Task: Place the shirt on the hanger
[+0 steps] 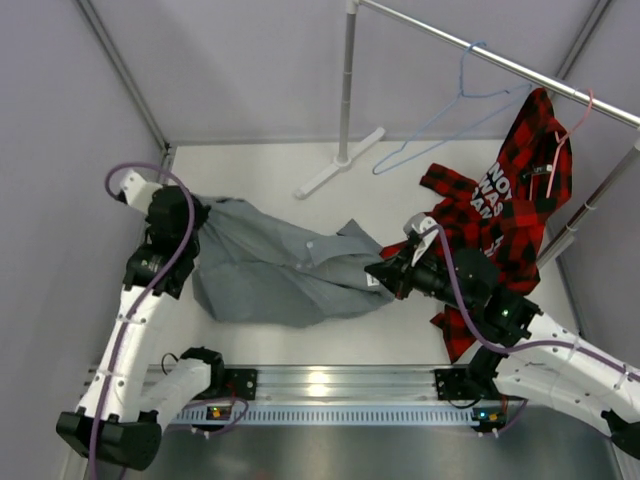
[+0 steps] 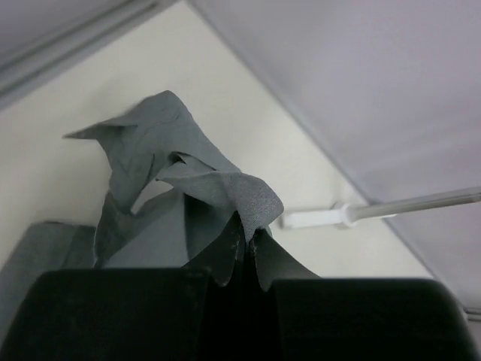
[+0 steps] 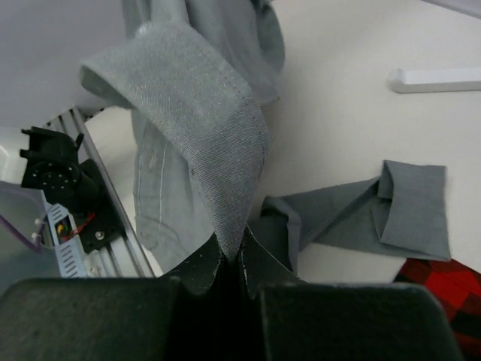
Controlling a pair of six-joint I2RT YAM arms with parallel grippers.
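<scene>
Over white table (image 1: 300,345), shirt (image 1: 270,275) hangs between left tool (image 1: 196,218) and right tool (image 1: 377,272), both pinching it.

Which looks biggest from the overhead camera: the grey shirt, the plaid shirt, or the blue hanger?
1. Grey shirt and plaid shirt: about alike. The plaid one hangs nearer the camera and is partly hidden, so I won't rank them.
2. Blue hanger: clearly smallest, just a thin wire outline.

left end effector (image 1: 196,216) clamped, right end effector (image 1: 384,275) clamped
</scene>
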